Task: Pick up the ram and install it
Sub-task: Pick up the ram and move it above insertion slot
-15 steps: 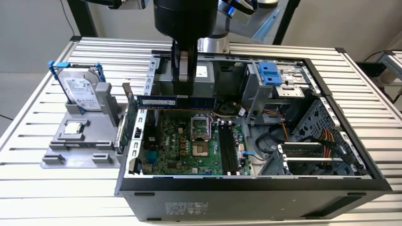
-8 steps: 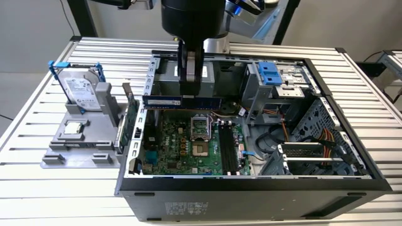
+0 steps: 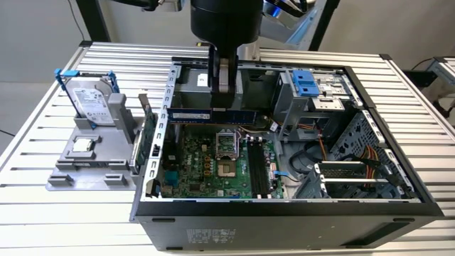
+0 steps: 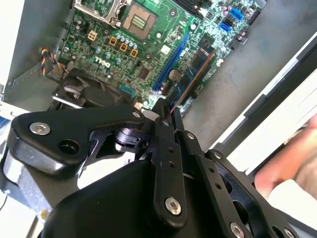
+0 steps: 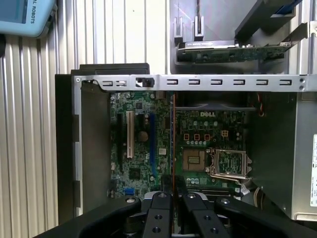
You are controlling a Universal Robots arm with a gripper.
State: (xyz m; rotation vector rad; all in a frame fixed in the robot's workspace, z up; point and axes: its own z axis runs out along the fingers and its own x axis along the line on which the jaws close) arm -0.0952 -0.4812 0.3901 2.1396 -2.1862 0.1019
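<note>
Gripper: clamped on the ram at mid-length, likely to keep it level.
Ram count, place: one stick, edge-down, hanging above the motherboard inside the open case.
Bench: one hard drive and one green card, upright in holders, probably for easy grasping.
</note>
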